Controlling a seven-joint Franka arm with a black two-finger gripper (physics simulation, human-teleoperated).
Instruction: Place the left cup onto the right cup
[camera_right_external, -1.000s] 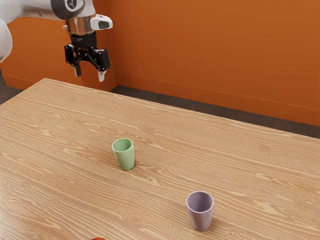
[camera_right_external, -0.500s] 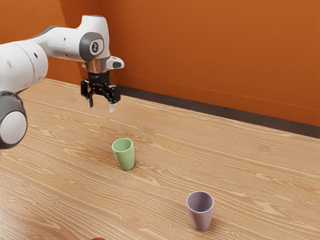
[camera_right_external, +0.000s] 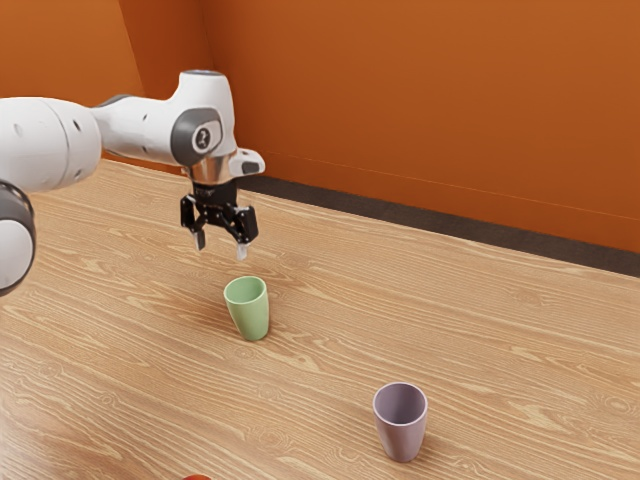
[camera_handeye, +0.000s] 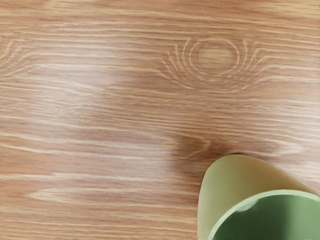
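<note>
Hovering above and just beside the green cup (camera_right_external: 247, 306), your jaws hang open and empty; grasping it and stacking onto the purple cup (camera_right_external: 400, 420) are not yet done.

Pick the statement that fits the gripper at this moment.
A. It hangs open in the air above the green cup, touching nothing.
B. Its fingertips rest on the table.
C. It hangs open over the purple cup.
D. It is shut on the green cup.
A: in the exterior view the gripper hangs with its fingers spread just above the upright green cup, with a gap between them.
</note>
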